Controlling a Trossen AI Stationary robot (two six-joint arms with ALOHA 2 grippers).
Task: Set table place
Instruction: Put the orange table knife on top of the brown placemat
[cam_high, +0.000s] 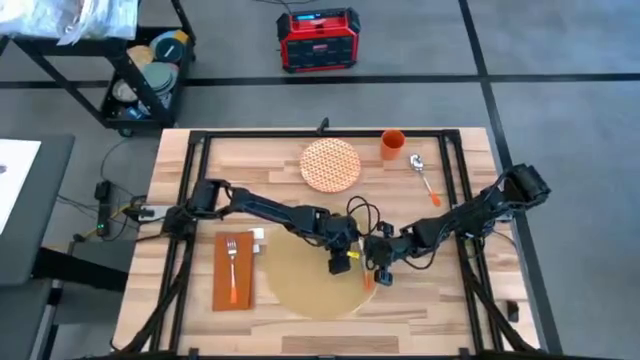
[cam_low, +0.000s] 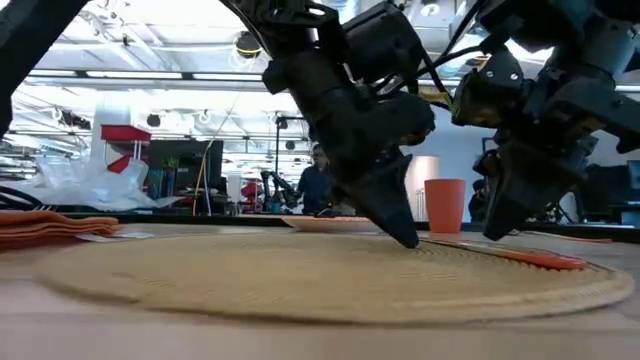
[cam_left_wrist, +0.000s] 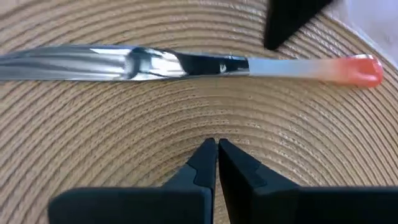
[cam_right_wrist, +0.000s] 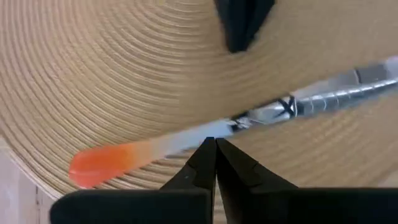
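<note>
From above, my two arms reach in over the wooden table (cam_high: 460, 310) and meet at the right side of the round woven placemat (cam_high: 300, 280), which lies on the near half of the table, a little left of its middle. My left gripper (cam_high: 341, 263) hangs over the mat's right part, and my right gripper (cam_high: 381, 272) is just beside it at the mat's right edge, where the orange handle of a knife (cam_high: 368, 281) shows. Left of the mat lies an orange napkin (cam_high: 233, 292) with a fork (cam_high: 232, 262) on it; toward the far edge are a patterned plate (cam_high: 330, 164), an orange cup (cam_high: 392, 144) and a spoon (cam_high: 424, 176). From table height, my left gripper (cam_low: 404, 226) points down with its tip touching or nearly touching the mat (cam_low: 300, 280), my right gripper (cam_low: 497, 222) hangs close beside it, and the knife (cam_low: 520, 256) lies flat on the mat. Past my left wrist, my fingers (cam_left_wrist: 202, 165) are pressed together with nothing between them, and the knife (cam_left_wrist: 186, 62) lies across the weave (cam_left_wrist: 93, 137) just beyond them, apart from them. Past my right wrist, my fingers (cam_right_wrist: 231, 167) are likewise closed and empty, their tips right at the knife (cam_right_wrist: 205, 134) where blade meets handle; I cannot tell whether they touch it.
</note>
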